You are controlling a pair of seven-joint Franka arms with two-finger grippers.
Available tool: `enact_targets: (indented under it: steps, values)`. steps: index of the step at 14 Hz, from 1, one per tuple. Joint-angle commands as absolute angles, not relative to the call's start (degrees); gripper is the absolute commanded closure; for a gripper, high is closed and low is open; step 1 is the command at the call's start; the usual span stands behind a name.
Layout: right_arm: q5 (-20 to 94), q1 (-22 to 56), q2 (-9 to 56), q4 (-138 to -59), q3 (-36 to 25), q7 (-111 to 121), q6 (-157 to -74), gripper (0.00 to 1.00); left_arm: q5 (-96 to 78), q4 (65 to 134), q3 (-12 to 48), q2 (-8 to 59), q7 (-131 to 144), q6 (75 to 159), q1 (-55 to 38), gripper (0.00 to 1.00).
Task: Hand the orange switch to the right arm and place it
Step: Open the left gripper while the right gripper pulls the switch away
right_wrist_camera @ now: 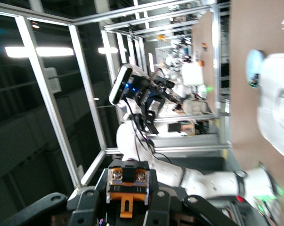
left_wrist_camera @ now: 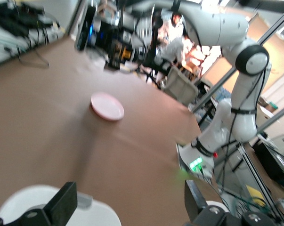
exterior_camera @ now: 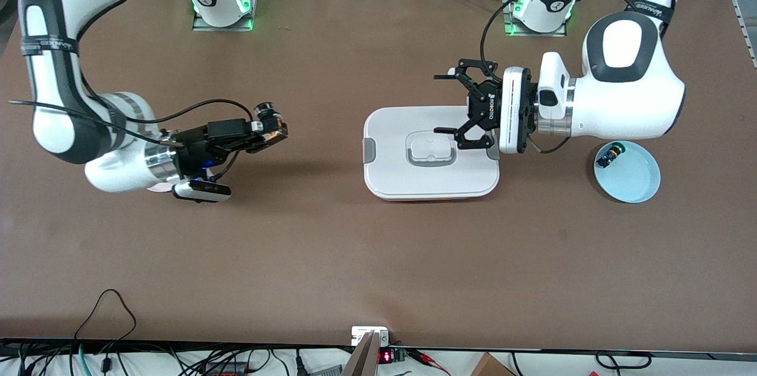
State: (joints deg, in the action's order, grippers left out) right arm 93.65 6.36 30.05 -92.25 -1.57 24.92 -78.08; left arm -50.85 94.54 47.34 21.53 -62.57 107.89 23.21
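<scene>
The orange switch [exterior_camera: 270,122] is a small black part with orange bands. It is pinched in my right gripper [exterior_camera: 274,131], which is shut on it and hangs in the air over bare table toward the right arm's end. The right wrist view shows the switch [right_wrist_camera: 127,187] with two silver screw terminals and an orange body between the fingers of the right gripper [right_wrist_camera: 127,209]. My left gripper [exterior_camera: 441,103] is open and empty, held over the edge of the white lidded box [exterior_camera: 390,175]. In the left wrist view the left gripper [left_wrist_camera: 130,207] has nothing between its fingers.
A light blue dish [exterior_camera: 637,182] toward the left arm's end holds a small black part with a green and yellow tip [exterior_camera: 610,155]. A pink plate [left_wrist_camera: 107,106] lies under the right arm. The box's lid [left_wrist_camera: 43,202] shows below the left gripper.
</scene>
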Motion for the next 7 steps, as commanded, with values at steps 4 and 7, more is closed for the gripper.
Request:
enact_targets:
  steps: [4, 7]
  values:
    - [75.5, -1.6, 30.6, -84.8, -0.8, 22.1, -71.6, 1.00, -30.6, 92.2, 47.5, 20.9, -32.1, 94.8, 23.2, 0.00]
    - [65.0, -4.9, 30.6, -80.4, -0.8, 22.5, -68.6, 1.00, -18.2, 88.9, 47.3, 21.4, -20.6, 88.0, 23.4, 0.00]
